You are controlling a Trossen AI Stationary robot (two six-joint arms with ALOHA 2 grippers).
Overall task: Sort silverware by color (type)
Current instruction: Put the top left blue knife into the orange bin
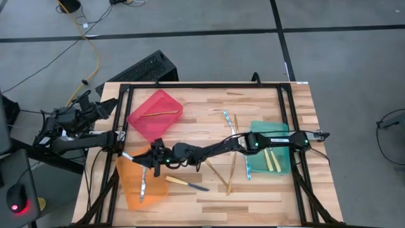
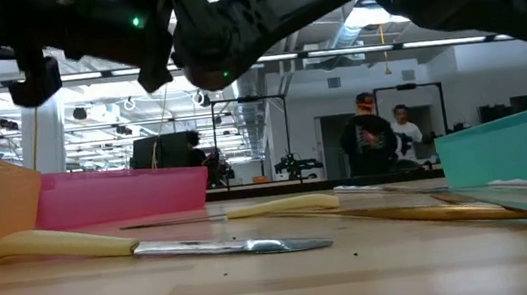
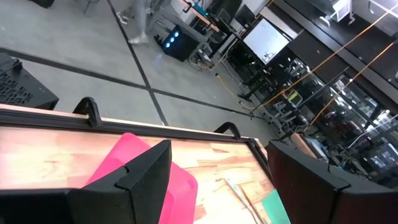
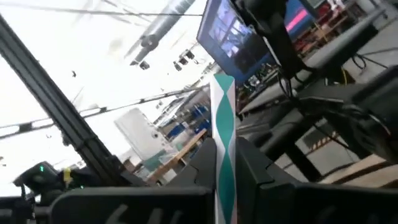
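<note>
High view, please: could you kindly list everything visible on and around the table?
Red bin: one, upper left, holding one gold piece.
Orange bin: one, lower left, holding one silvery piece.
Green bin: one, right, holding two yellow-handled pieces.
Yellow-handled knives: two, loose, centre, one mostly hidden under the right arm.
Loose gold pieces: two, centre.
Right tool: shut on a silvery-blue piece, at the orange bin's edge.
Left tool: open, over the table's left edge.

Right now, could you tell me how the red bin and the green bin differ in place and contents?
The red bin sits at the table's far left, turned at an angle; the green bin sits at the right, square to the edge. The red bin holds one gold piece; the green bin holds two yellow-handled pieces. The right arm passes over the green bin, not over the red one. Both are see-through plastic.
</note>
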